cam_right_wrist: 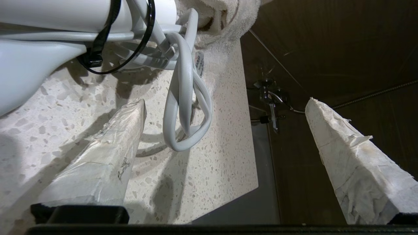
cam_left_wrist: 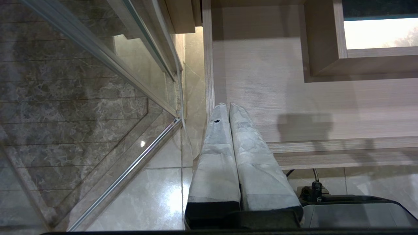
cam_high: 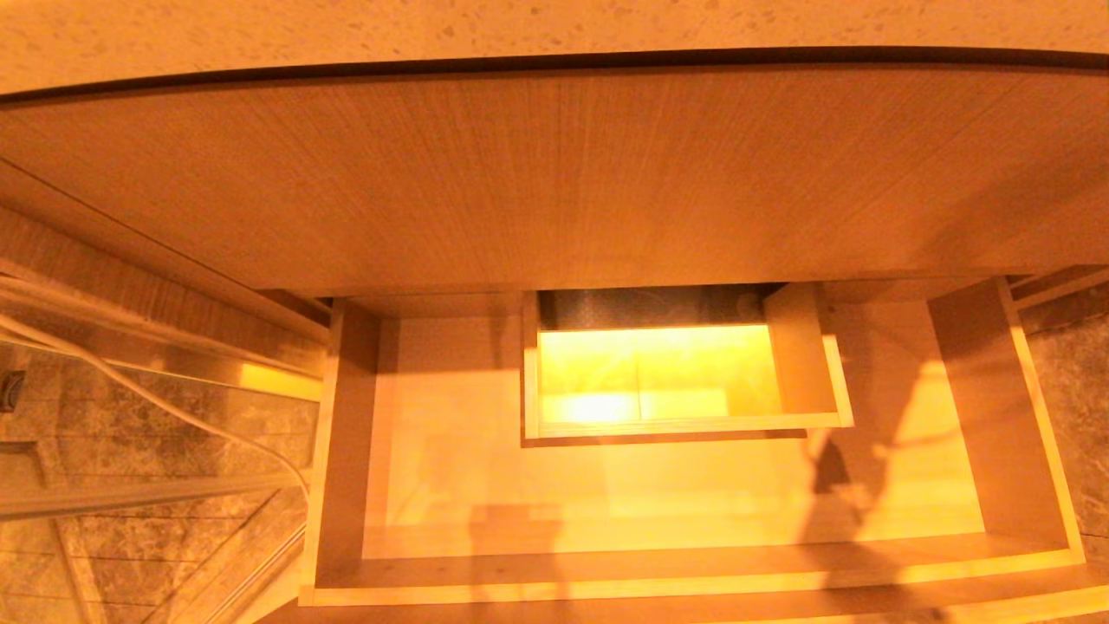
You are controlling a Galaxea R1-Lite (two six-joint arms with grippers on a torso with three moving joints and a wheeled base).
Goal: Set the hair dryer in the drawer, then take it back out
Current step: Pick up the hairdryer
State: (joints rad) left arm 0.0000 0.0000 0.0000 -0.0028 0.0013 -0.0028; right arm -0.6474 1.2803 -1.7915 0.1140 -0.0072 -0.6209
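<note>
In the head view the drawer (cam_high: pixel 684 485) stands pulled out below a wide wood panel (cam_high: pixel 554 182), its pale floor bare and lit in yellow, with the boxed cut-out (cam_high: pixel 676 381) at the middle of its back; neither arm shows here, and a speckled counter (cam_high: pixel 520 26) runs along the top edge. In the left wrist view the left gripper (cam_left_wrist: pixel 228 106) hangs beside the drawer's left front corner, its two taped fingers (cam_left_wrist: pixel 215 156) pressed flat together with nothing between them; a glass partition (cam_left_wrist: pixel 98 58) and tiled floor (cam_left_wrist: pixel 156 195) lie to one side. In the right wrist view the right gripper (cam_right_wrist: pixel 225 101) sits over the speckled counter with its jaws spread wide and holding nothing. The hair dryer (cam_right_wrist: pixel 49 19) lies on the counter just beyond the fingertips, its coiled white cord (cam_right_wrist: pixel 186 107) bound with black ties (cam_right_wrist: pixel 107 32), and a white towel (cam_right_wrist: pixel 225 19) lies just behind it.
</note>
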